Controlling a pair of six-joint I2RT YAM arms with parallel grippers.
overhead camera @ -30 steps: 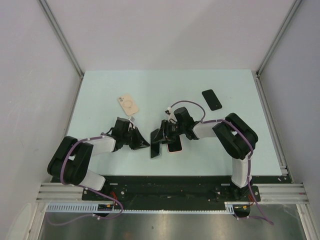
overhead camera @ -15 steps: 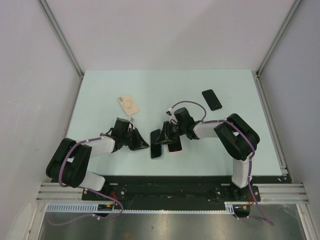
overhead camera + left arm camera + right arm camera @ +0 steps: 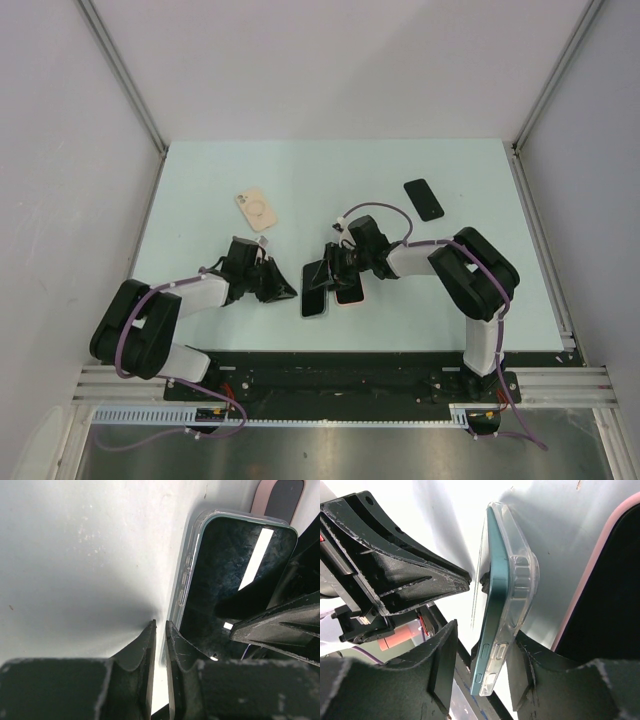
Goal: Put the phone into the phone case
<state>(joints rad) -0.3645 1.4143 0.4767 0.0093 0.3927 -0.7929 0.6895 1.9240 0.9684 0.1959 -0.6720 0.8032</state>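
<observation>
A teal phone [image 3: 496, 600] sits partly in a clear case [image 3: 522, 575], leaning on its long edge on the table; from above it shows as a dark slab [image 3: 314, 289]. My right gripper [image 3: 485, 647] stands around it with its jaws open. The right finger touches the case and the left finger stands apart from the phone. My left gripper [image 3: 160, 626] is nearly shut with nothing between its fingers, its tips at the phone's left edge [image 3: 186, 580]. The left gripper [image 3: 289, 290] lies just left of the phone, and the right gripper [image 3: 334, 272] just right of it.
A pink-cased phone [image 3: 349, 291] lies just right of the clear-cased one, under my right gripper. A beige case [image 3: 256, 209] lies at the back left. A black phone [image 3: 423, 198] lies at the back right. The table's near edge runs just below the grippers.
The phone in the clear case has tipped from standing steeply to lying lower on the table. My left gripper has drawn back a little to the left.
</observation>
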